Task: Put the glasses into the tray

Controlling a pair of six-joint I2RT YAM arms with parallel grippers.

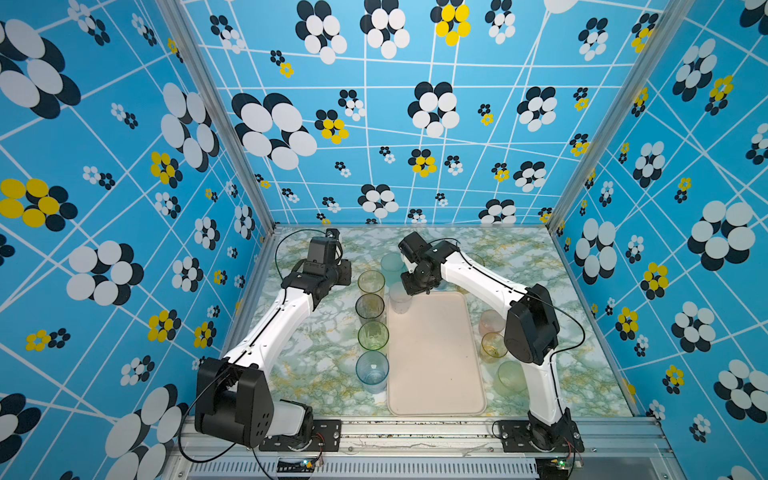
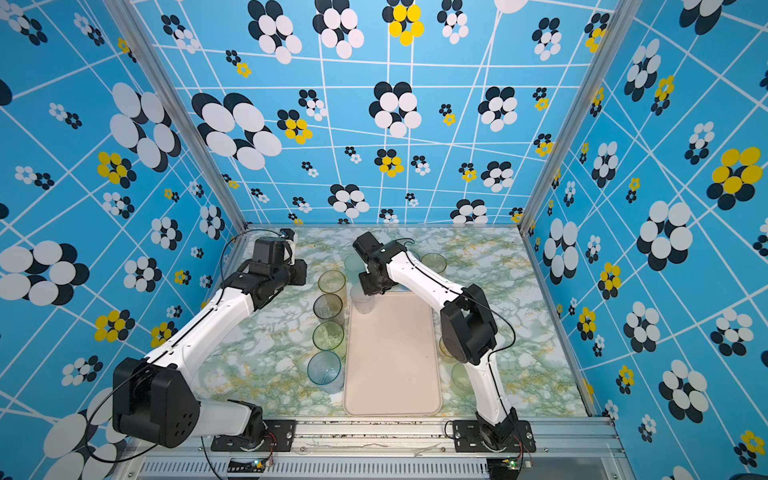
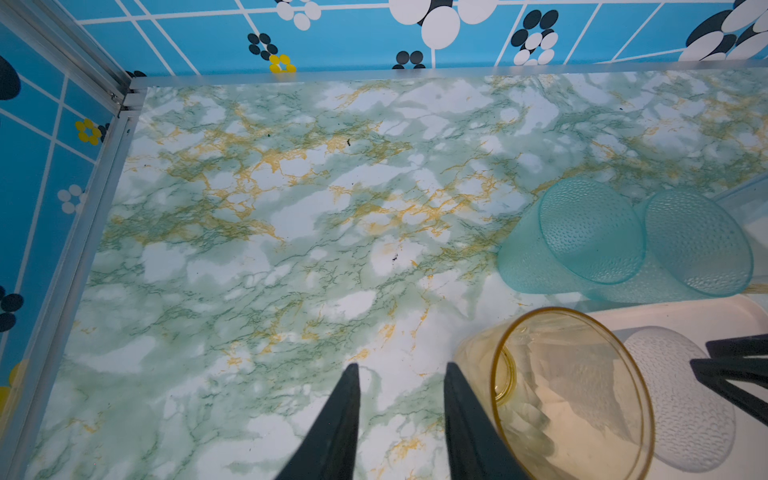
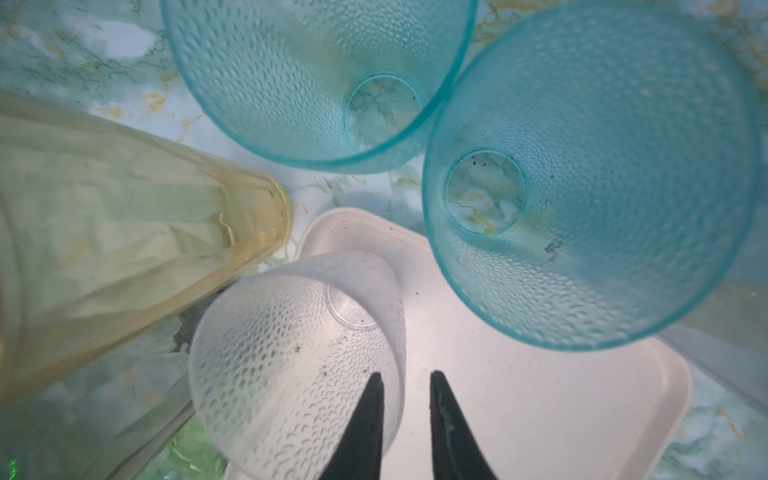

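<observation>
On the tray (image 1: 436,365), one whitish glass (image 1: 400,299); left claw (image 3: 402,366) and right claw (image 4: 405,374) parted, empty

Left arm (image 1: 274,328), right arm (image 1: 478,272): white shells, black joint housings (image 1: 532,324), thin black cables (image 1: 583,332), screwed black base plates (image 1: 328,432), tapered black fingers (image 3: 336,428).

Whitish glass (image 4: 291,353) dimpled, frosted plastic; tray (image 4: 540,395) matt cream plastic; tabletop (image 3: 291,249) glossy marble-print; frame (image 3: 374,72) aluminium.

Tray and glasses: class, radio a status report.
Left end effector open, empty. Right end effector open over whitish glass, upright in tray corner. Teal glasses close nearby.
</observation>
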